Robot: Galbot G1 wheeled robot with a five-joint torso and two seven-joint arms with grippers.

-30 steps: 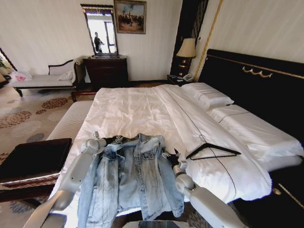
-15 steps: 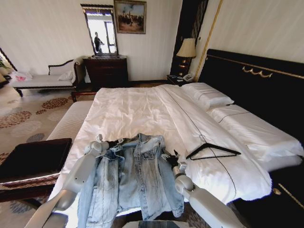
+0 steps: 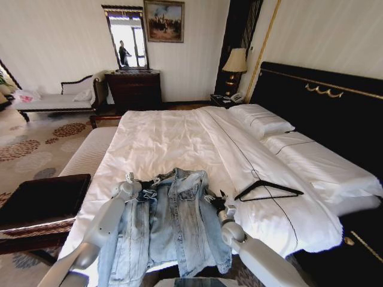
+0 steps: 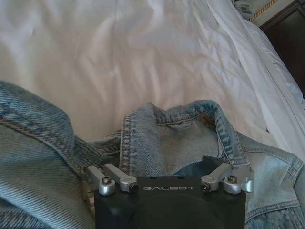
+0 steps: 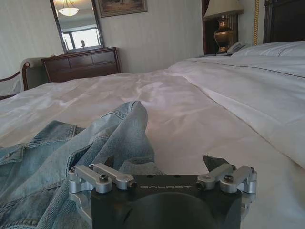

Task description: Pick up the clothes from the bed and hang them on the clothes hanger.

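denim, light blue: the jacket (image 3: 170,224) lies open at the foot of the bed (image 3: 179,140), its hem hanging over the near edge and the collar toward the pillows. the left gripper (image 3: 145,180) is at the jacket's left shoulder, beside the collar, and the right gripper (image 3: 213,198) is at the right shoulder. for both, the fingers are spread, not pinching cloth. the black clothes hanger (image 3: 266,191) lies flat on the sheet, near the right side of the jacket, not touching it.
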